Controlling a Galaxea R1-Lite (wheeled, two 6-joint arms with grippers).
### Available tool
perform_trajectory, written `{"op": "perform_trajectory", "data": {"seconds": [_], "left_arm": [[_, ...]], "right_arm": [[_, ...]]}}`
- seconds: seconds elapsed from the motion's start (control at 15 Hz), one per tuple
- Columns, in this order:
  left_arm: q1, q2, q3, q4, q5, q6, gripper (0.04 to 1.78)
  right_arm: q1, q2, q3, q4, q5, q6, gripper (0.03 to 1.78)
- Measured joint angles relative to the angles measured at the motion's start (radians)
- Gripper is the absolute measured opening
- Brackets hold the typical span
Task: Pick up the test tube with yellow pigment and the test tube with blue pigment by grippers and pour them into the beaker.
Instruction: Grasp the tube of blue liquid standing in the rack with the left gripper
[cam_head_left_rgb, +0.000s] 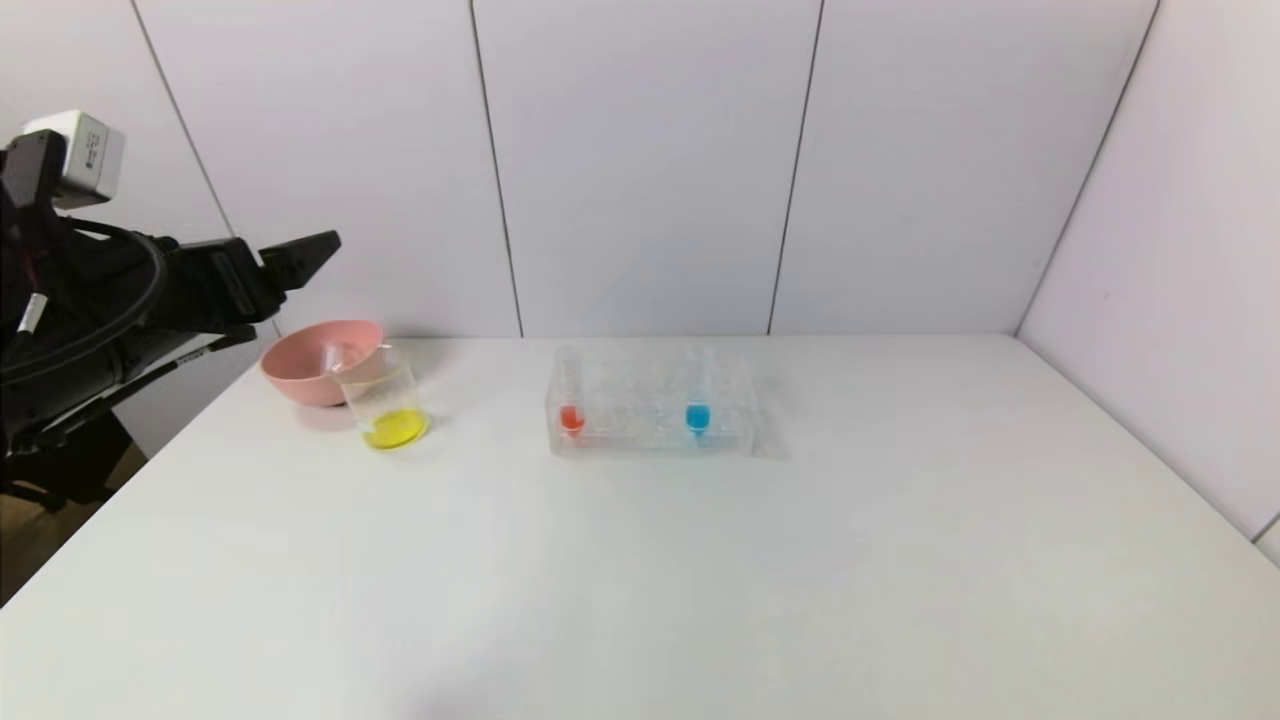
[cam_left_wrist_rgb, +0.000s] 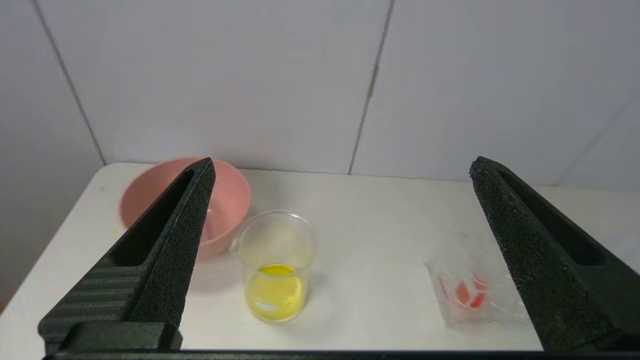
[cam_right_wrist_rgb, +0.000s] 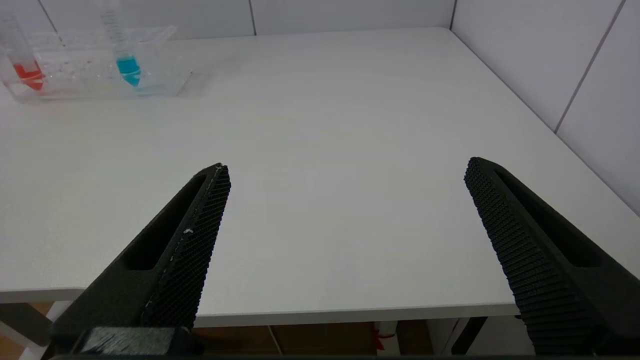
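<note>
A white bench (cam_head_left_rgb: 700, 560) with a smooth matte top fills most of the head view. Behind it stands a back wall (cam_head_left_rgb: 640, 160) of pale grey-white panels divided by thin dark vertical seams. A side wall (cam_head_left_rgb: 1180, 250) of the same panels closes the right, meeting the back wall at a corner. Past the bench's left edge, a strip of brown floor (cam_head_left_rgb: 30, 530) shows. The light is soft and even, casting faint shadows.

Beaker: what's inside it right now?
The clear glass beaker holds a shallow layer of yellow liquid at the bottom, no blue. The round pink bowl sits right behind it, its inside partly hidden.
</note>
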Motion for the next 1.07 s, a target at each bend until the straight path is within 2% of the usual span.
{"op": "perform_trajectory", "data": {"seconds": [0.13,0.27,0.6,0.8,1.07], "left_arm": [[-0.108,-0.044,0.030,0.022,0.011,0.002,1.78],[-0.239,-0.070,0.051,0.034,0.059,0.004,1.78],[-0.536,-0.030,0.062,0.025,0.274,0.003,1.78],[-0.619,0.070,0.047,-0.012,0.350,-0.007,1.78],[-0.653,0.278,0.003,-0.196,0.368,-0.007,1.78]], "right_arm": [[0.000,0.000,0.000,0.000,0.000,0.000,1.71],[0.000,0.000,0.000,0.000,0.000,0.000,1.71],[0.000,0.000,0.000,0.000,0.000,0.000,1.71],[0.000,0.000,0.000,0.000,0.000,0.000,1.71],[0.000,0.000,0.000,0.000,0.000,0.000,1.71]]}}
